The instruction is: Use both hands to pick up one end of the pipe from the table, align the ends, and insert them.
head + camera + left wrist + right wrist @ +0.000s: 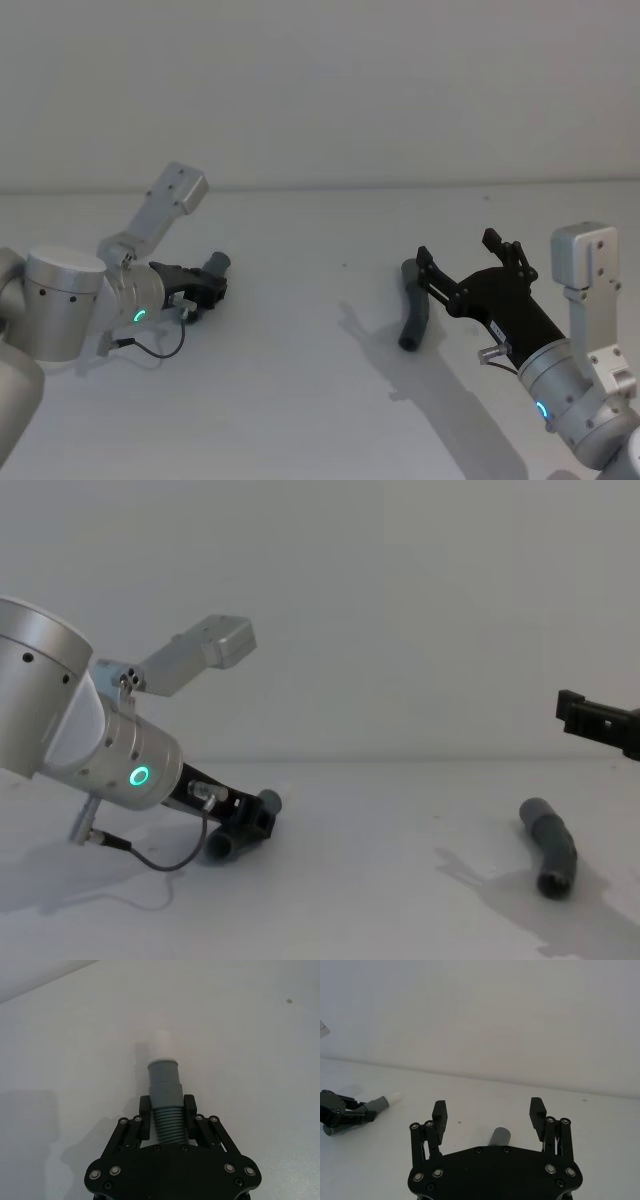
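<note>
My left gripper is shut on the ribbed middle of a dark grey pipe piece, low over the left of the table. The piece's white tip points away from the wrist. The same gripper and piece show in the head view, and in the chest view too, gripper and piece. The second grey piece, slightly bent, lies on the table at the right, hollow mouth toward me. My right gripper hangs open above it, one finger to each side, not touching the piece.
A thin black cable loops from the left wrist to the gripper. A small dark speck marks the table between the two pieces. The off-white wall rises behind the table's far edge.
</note>
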